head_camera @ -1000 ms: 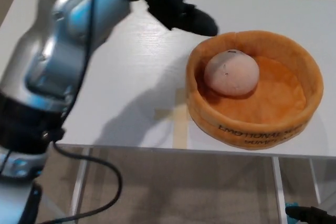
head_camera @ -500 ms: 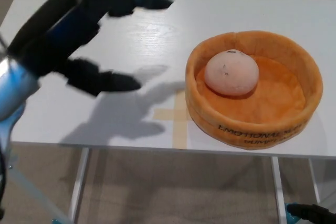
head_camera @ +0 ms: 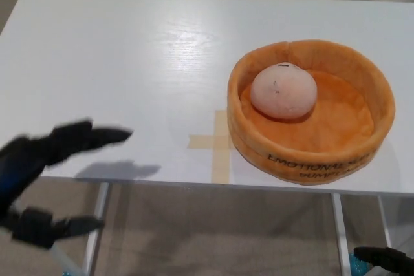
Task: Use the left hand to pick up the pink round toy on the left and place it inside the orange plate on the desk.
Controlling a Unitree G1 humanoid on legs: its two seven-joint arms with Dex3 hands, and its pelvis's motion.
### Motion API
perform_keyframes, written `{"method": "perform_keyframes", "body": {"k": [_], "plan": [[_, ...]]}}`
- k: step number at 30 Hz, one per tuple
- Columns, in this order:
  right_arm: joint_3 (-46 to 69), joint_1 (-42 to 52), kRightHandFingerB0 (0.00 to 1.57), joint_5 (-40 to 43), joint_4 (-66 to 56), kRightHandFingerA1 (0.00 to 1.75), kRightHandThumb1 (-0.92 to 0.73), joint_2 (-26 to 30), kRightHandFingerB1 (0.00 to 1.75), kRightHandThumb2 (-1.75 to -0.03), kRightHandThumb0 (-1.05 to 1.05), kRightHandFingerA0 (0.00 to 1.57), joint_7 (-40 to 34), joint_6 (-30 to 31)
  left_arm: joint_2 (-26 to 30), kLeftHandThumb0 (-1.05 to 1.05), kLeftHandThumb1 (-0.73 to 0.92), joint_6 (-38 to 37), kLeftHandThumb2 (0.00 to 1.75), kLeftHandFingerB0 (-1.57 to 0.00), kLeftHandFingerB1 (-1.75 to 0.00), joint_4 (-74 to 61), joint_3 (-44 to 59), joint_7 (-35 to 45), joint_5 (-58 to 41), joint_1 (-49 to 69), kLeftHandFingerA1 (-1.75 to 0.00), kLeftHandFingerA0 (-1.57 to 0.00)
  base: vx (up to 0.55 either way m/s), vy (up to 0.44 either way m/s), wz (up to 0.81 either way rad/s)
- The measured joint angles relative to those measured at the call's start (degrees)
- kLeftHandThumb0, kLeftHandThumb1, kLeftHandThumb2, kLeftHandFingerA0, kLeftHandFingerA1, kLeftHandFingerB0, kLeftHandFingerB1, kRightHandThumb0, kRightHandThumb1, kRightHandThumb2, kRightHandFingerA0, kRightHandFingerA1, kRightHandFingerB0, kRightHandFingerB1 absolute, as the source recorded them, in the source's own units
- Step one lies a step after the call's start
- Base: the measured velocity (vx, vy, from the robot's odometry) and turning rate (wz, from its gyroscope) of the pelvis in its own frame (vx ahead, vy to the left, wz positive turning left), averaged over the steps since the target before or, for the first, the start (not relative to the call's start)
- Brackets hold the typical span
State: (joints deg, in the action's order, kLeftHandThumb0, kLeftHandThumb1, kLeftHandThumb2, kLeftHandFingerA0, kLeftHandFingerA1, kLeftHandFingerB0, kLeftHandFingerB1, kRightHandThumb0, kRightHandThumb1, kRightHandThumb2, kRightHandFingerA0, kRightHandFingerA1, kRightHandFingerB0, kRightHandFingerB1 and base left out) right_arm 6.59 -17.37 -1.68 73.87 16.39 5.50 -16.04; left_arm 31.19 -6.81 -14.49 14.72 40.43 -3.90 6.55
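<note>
The pink round toy (head_camera: pixel 283 90) lies inside the orange plush plate (head_camera: pixel 362 69), toward its left side, on the white desk (head_camera: pixel 129 63). My left hand (head_camera: pixel 48 179) is at the lower left, across the desk's front edge and blurred by motion. Its fingers are spread and nothing is in it. A black part (head_camera: pixel 383 260) at the bottom right corner may belong to my right hand, but too little of it shows to be sure.
A cross of tan tape (head_camera: pixel 217 143) marks the desk just left of the plate. White desk legs (head_camera: pixel 98 218) show below the front edge, over a beige floor.
My left arm has pulled back from above the desk near the plate's back left to the lower left, across the front edge. The toy and the plate have stayed put.
</note>
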Motion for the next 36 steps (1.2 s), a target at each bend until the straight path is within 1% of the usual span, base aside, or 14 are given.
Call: {"method": "perform_keyframes", "body": {"k": [5,6,10,14,16,18,22,28,29,30,31,32,34,36], "plan": [[0.6,-0.2,0.43,0.0,0.0,0.79,-0.36,0.3,0.59,-0.60,-0.18,0.57,0.0,0.0,1.0,-0.08,0.40,1.6,0.87,-0.22,-0.51,5.0,1.8,4.9,-4.2,6.1,-0.56,-0.28,0.00,0.000,0.00],[0.8,-0.2,0.43,0.1,0.0,0.80,-0.34,0.4,0.60,-0.61,-0.21,0.57,0.0,0.0,1.1,-0.12,0.60,1.9,0.58,-0.39,-0.35,6.2,2.0,5.8,-4.8,7.0,-0.44,-0.42,0.00,0.000,0.00],[1.3,-0.3,0.44,0.1,0.1,0.80,-0.34,1.0,0.60,-0.60,-0.22,0.61,0.1,0.0,1.1,-0.23,0.53,2.7,0.62,-0.40,-0.39,14.3,2.5,8.9,-6.8,8.6,-0.46,-0.43,0.00,0.000,0.00],[1.4,-0.4,0.44,0.1,0.1,0.81,-0.35,1.2,0.60,-0.61,-0.27,0.63,0.1,0.0,0.8,-0.22,0.56,3.1,0.62,-0.44,-0.39,24.6,2.8,10.3,-7.9,8.6,-0.46,-0.44,0.00,0.000,0.00],[1.4,-0.4,0.41,0.0,0.1,0.78,-0.38,1.2,0.59,-0.62,-0.29,0.58,0.1,0.0,0.4,-0.25,0.56,3.1,0.63,-0.43,-0.39,29.5,2.9,10.3,-8.2,8.2,-0.44,-0.41,0.00,0.000,0.00],[1.4,-0.5,0.39,0.0,0.1,0.79,-0.37,1.2,0.59,-0.62,-0.28,0.55,0.0,0.0,0.2,-0.22,0.59,3.1,0.56,-0.42,-0.33,31.9,3.0,10.2,-8.2,7.8,-0.37,-0.40,0.00,0.000,0.00],[1.4,-0.6,0.37,0.0,0.1,0.78,-0.39,1.3,0.57,-0.62,-0.29,0.52,0.0,0.0,-1.2,-0.15,0.57,2.6,0.57,-0.40,-0.33,42.5,3.7,8.6,-8.1,5.2,-0.37,-0.39,0.00,0.000,0.00],[1.5,-0.6,0.29,0.0,0.1,0.77,-0.42,1.3,0.55,-0.62,-0.26,0.50,0.0,0.0,-2.7,-0.16,0.56,2.3,0.57,-0.36,-0.32,54.5,5.3,5.3,-8.2,1.1,-0.36,-0.36,0.00,0.000,0.00],[1.6,-0.6,0.21,0.0,0.1,0.81,-0.35,1.3,0.55,-0.77,-0.21,0.56,0.0,0.0,-3.2,-0.16,0.53,2.3,0.56,-0.36,-0.32,57.2,6.0,4.4,-8.3,0.0,-0.33,-0.28,0.00,0.000,0.00],[1.7,-0.6,0.23,0.1,0.1,0.81,-0.41,1.3,0.53,-0.66,-0.20,0.50,0.0,0.0,-3.7,-0.19,0.51,2.3,0.55,-0.37,-0.32,60.0,6.7,3.4,-8.4,-1.1,-0.33,-0.29,0.00,0.000,0.00],[1.8,-0.6,0.23,0.1,0.1,0.81,-0.41,1.4,0.53,-0.66,-0.20,0.50,0.0,0.0,-3.9,-0.19,0.51,2.3,0.55,-0.37,-0.32,61.8,7.3,2.8,-8.5,-1.9,-0.33,-0.29,0.00,0.000,0.00],[1.9,-0.6,0.18,0.1,0.1,0.76,-0.29,1.4,0.57,-0.86,-0.19,0.50,0.0,0.0,-4.2,-0.16,0.53,2.3,0.56,-0.38,-0.33,63.6,7.9,2.1,-8.6,-2.6,-0.34,-0.31,0.00,0.000,0.00],[2.8,-0.6,0.18,0.2,0.1,0.76,-0.29,1.6,0.57,-0.86,-0.19,0.50,-0.1,0.0,-5.5,-0.16,0.53,2.3,0.56,-0.38,-0.33,69.6,10.3,-0.5,-8.9,-5.2,-0.34,-0.31,0.00,0.000,0.00],[3.2,-0.6,0.06,0.2,0.1,0.72,-0.34,1.8,0.53,-0.89,-0.21,0.42,-0.2,0.0,-6.1,-0.16,0.55,2.3,0.56,-0.37,-0.32,72.8,11.6,-2.2,-9.2,-6.6,-0.33,-0.30,0.00,0.000,0.00]]}}
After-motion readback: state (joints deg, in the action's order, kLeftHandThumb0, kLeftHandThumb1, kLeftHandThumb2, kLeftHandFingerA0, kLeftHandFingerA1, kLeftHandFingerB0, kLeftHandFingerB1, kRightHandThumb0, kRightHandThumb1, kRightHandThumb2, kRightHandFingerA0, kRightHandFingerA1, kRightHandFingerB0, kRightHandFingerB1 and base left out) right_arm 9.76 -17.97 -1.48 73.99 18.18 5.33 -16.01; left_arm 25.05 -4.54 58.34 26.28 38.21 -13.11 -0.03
